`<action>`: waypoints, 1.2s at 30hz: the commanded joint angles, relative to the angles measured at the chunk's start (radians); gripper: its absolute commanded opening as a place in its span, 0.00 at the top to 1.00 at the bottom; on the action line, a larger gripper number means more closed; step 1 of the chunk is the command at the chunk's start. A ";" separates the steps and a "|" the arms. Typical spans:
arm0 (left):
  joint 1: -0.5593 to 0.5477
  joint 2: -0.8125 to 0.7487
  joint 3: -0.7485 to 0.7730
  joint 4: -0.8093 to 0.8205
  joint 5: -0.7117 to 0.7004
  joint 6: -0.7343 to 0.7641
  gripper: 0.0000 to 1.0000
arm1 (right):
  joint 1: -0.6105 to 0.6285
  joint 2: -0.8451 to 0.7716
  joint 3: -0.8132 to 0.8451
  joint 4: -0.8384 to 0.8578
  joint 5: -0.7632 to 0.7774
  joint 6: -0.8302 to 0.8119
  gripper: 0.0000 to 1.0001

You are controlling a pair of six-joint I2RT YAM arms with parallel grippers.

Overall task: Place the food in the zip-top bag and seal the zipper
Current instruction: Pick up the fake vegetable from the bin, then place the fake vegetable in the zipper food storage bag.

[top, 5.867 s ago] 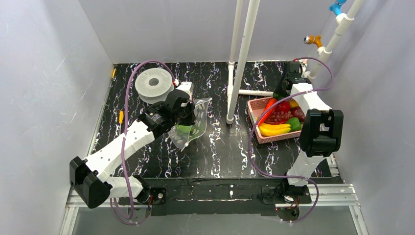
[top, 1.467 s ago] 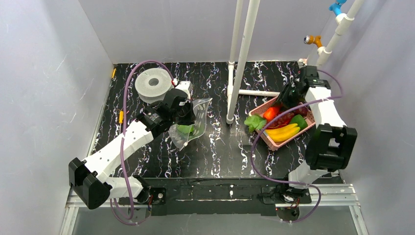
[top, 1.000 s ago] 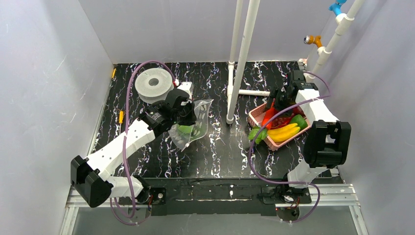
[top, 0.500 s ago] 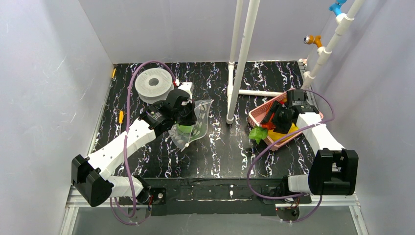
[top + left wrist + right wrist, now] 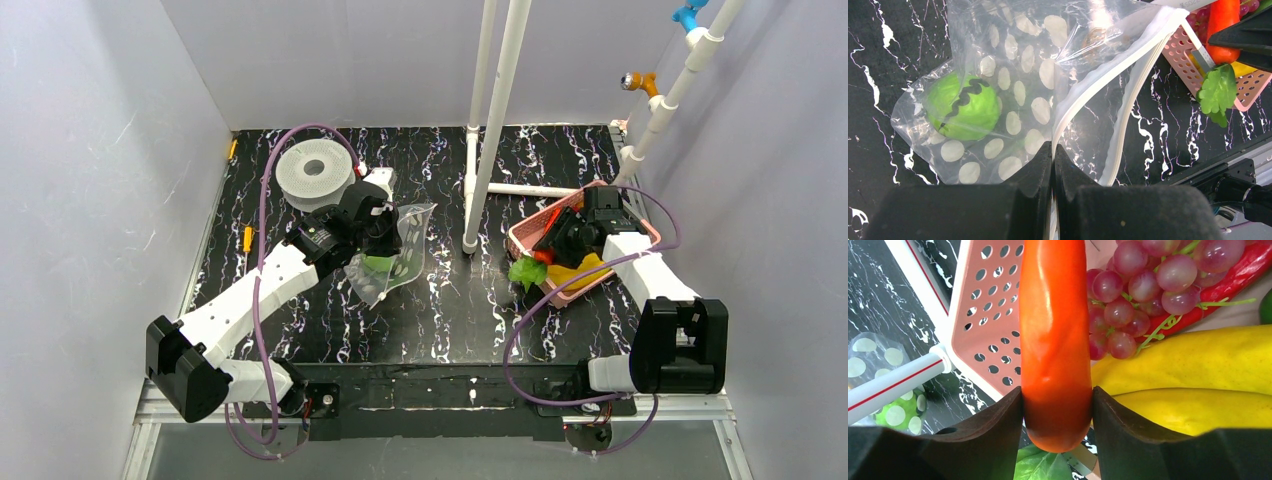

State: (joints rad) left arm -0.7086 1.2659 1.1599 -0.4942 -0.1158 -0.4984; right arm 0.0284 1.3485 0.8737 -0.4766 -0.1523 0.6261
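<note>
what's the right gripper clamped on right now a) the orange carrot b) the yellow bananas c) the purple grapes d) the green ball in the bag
A: in the right wrist view the right gripper has a finger pressed on each side of the orange carrot, while the bananas and grapes lie beside it in the pink basket.

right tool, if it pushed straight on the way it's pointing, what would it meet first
Shut on the carrot, the right tool points into the pink basket; the grapes beside its perforated wall lie straight ahead. Which comes first is unclear from this depth.
</note>
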 commanded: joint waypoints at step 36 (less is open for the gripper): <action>0.005 -0.003 0.034 -0.004 -0.001 0.014 1.00 | 0.328 -0.451 -0.086 -0.037 -0.688 0.057 0.99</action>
State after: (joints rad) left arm -0.7086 1.2663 1.1599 -0.4942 -0.1150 -0.4949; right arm 0.2594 0.9373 0.7513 -0.6295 -0.7449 0.5901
